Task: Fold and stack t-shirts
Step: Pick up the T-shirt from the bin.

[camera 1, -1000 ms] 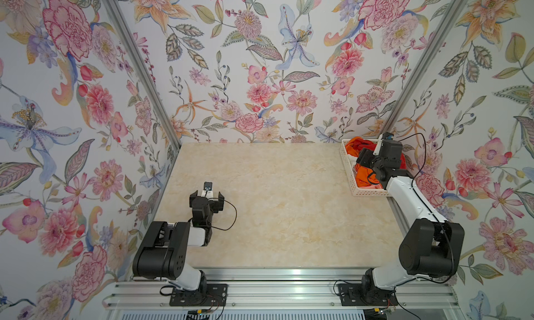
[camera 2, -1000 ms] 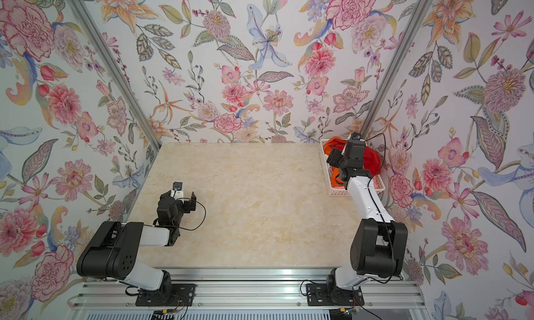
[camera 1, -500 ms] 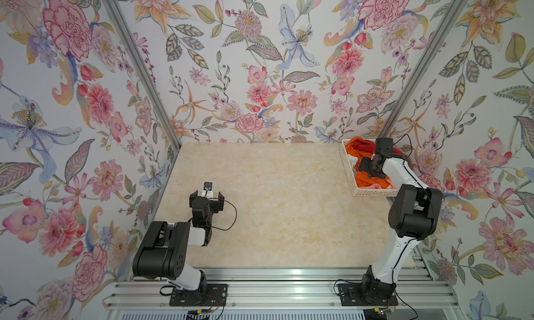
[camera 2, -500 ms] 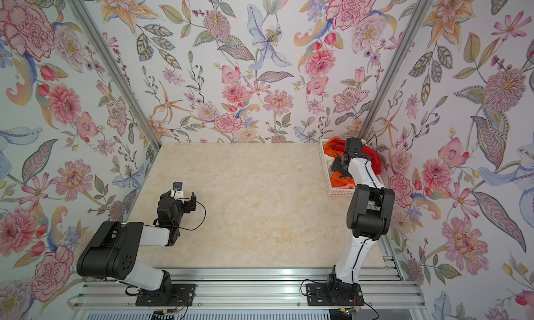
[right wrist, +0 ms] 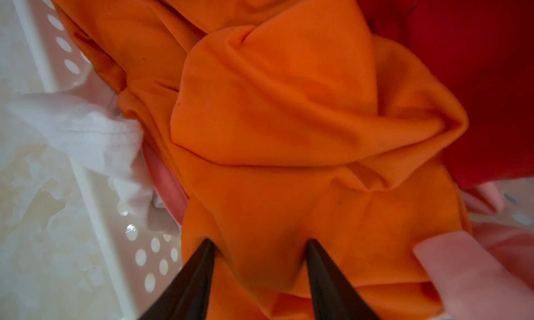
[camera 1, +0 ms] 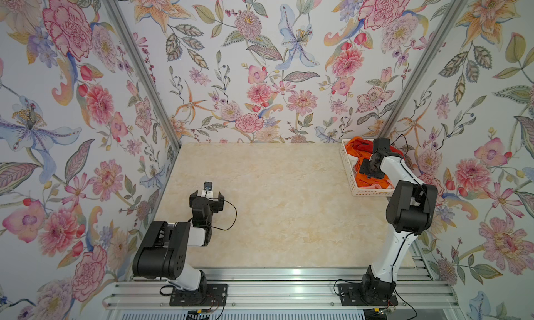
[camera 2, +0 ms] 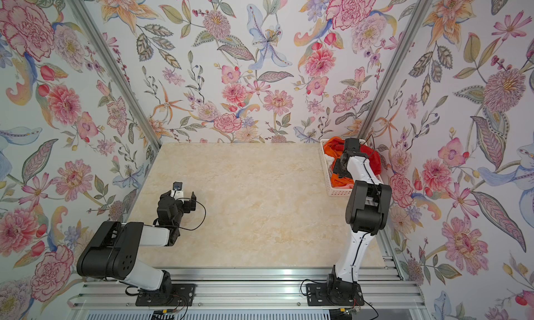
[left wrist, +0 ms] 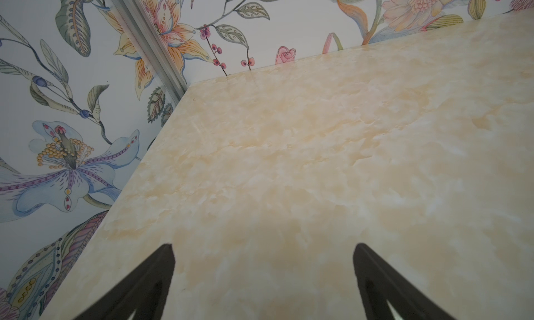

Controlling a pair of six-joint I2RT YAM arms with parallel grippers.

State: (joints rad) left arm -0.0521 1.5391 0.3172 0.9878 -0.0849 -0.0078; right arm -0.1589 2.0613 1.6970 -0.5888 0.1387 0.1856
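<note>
The t-shirts lie crumpled in a white basket [camera 1: 368, 192] at the table's far right. The orange one [right wrist: 274, 107] is on top, also seen in a top view [camera 1: 367, 181]. The deep red one [right wrist: 462, 44] lies behind it, and the pink-and-white one [right wrist: 468, 269] pokes out at the sides. My right gripper [right wrist: 259, 242] is down in the basket [camera 2: 338, 192], jaws partly apart, fingertips pressed into the orange cloth with a ridge of it between them. My left gripper [camera 1: 208, 194] rests wide open and empty over the bare table [left wrist: 289, 159] at the near left.
The basket's perforated wall [right wrist: 95, 211] stands close beside my right fingers. Flowered walls close in the table on three sides, and a metal rail [camera 1: 289, 272] runs along the front edge.
The right arm has reached further down into the basket, and its jaws have narrowed round a fold of orange cloth. The left arm has not moved.
</note>
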